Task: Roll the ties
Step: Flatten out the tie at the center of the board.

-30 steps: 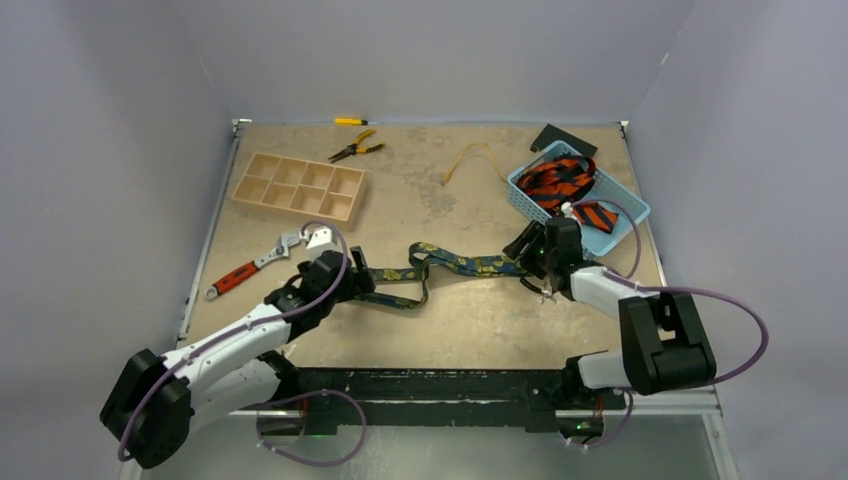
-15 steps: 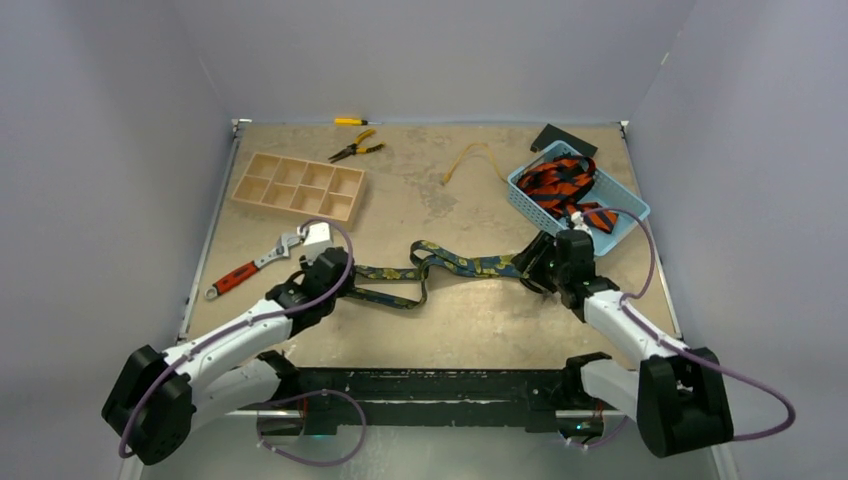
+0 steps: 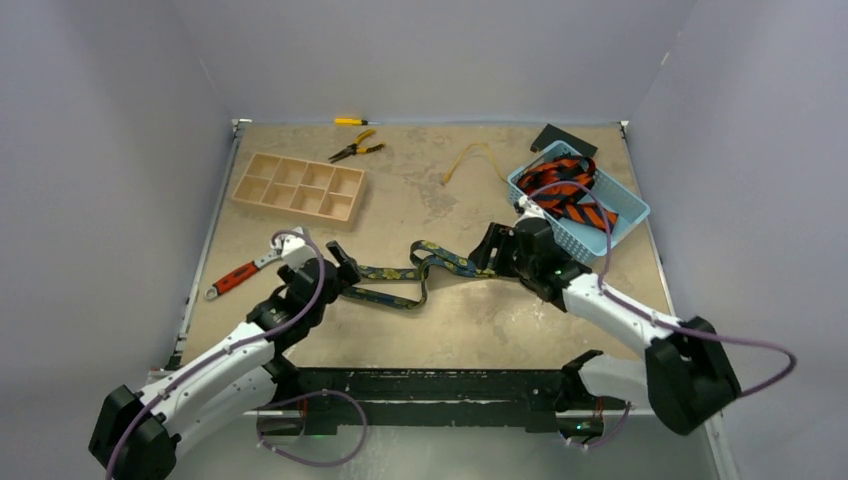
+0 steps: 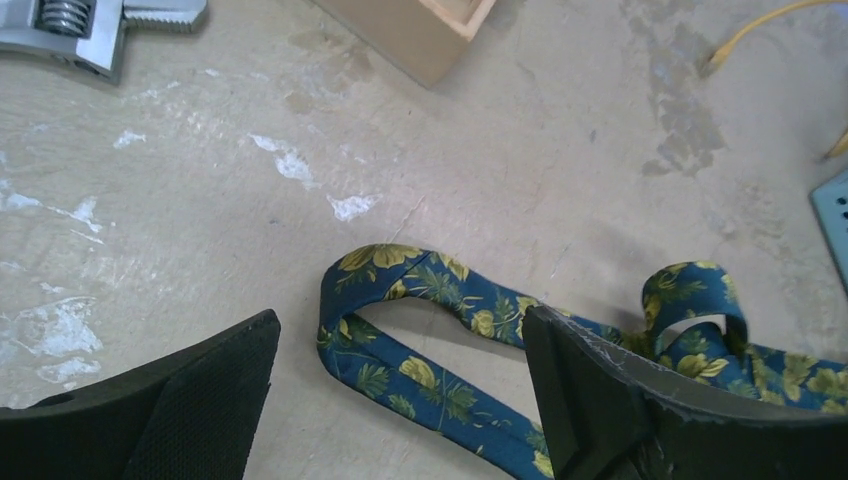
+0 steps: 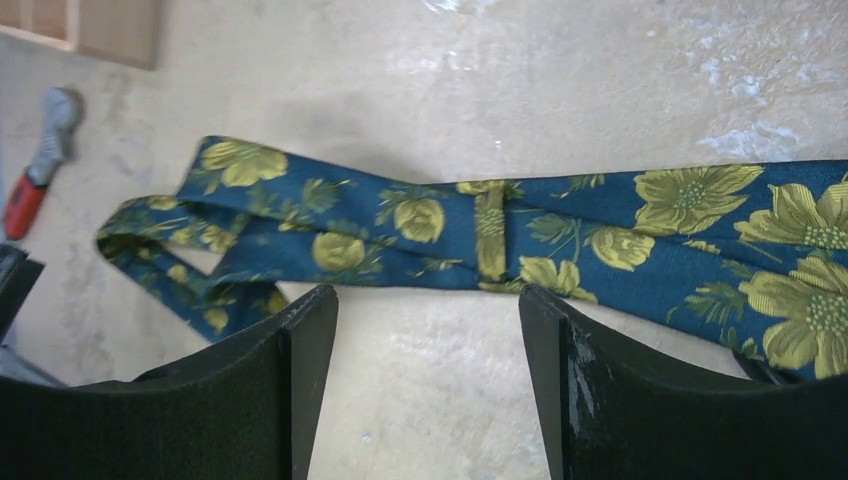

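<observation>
A dark navy tie (image 3: 455, 264) with gold-yellow flowers lies in loose folds across the middle of the table. My left gripper (image 3: 345, 270) is open, low over its looped left end; in the left wrist view the loop (image 4: 400, 375) lies on the table between my fingers (image 4: 400, 325). My right gripper (image 3: 488, 250) is open over the tie's wider right part. In the right wrist view the tie (image 5: 450, 225) lies flat just beyond my fingertips (image 5: 425, 300), with bare table between them. Orange-red ties with black stripes (image 3: 568, 195) lie heaped in a blue basket (image 3: 632, 203).
A wooden compartment tray (image 3: 300, 187) stands at the back left. A red-handled adjustable wrench (image 3: 245, 273) lies left of my left gripper. Yellow pliers (image 3: 356, 150), a small yellow tool (image 3: 350, 121) and a thin yellow cord (image 3: 470, 158) lie at the back. A black object (image 3: 560, 137) sits behind the basket.
My right gripper has risen and moved slightly left over the tie's right part. My left arm has drawn back slightly to the left. The tie lies as before.
</observation>
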`<state>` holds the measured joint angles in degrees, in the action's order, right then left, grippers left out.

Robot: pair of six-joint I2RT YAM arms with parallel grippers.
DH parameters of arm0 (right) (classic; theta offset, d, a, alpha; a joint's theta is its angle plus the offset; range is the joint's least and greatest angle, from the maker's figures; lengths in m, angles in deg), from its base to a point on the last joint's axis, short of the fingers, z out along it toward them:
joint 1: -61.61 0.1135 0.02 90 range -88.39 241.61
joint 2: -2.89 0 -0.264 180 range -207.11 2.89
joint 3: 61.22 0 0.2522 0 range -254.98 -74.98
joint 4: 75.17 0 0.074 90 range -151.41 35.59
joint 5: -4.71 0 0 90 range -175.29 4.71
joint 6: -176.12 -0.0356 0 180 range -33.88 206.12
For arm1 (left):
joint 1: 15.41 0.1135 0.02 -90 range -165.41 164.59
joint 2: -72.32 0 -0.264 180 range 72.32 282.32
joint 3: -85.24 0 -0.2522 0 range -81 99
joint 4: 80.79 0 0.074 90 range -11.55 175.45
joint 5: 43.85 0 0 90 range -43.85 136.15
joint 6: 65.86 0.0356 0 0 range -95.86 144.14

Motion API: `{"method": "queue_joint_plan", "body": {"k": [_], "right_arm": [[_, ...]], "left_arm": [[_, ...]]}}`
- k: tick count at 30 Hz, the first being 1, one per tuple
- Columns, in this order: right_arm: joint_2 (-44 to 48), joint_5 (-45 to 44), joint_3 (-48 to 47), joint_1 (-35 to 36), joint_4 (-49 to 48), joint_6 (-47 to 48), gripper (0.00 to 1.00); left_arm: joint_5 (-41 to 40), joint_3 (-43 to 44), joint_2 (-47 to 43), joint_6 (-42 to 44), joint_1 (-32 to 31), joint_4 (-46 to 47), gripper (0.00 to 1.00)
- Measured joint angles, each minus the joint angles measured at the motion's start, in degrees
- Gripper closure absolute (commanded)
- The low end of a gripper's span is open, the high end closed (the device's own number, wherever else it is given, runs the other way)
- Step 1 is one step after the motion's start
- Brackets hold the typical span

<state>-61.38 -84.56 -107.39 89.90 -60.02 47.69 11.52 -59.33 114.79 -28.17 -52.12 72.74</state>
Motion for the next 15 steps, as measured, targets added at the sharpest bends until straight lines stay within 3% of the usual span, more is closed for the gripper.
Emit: {"method": "queue_joint_plan", "body": {"k": [4,8,15], "right_arm": [[-8.8,-1.0,-1.3,-0.1,-2.2,0.0,0.32],[-15.5,-2.7,-1.3,-0.1,-2.6,-0.3,0.31],[-11.4,-3.2,3.3,-5.1,-4.5,-2.5,0.28]], "left_arm": [[2.2,0.0,2.8,-0.1,0.0,0.3,0.15],[4.7,-2.1,-2.9,0.0,0.0,2.6,0.17],[5.0,-6.1,-14.0,-0.7,0.0,3.2,0.18]]}}
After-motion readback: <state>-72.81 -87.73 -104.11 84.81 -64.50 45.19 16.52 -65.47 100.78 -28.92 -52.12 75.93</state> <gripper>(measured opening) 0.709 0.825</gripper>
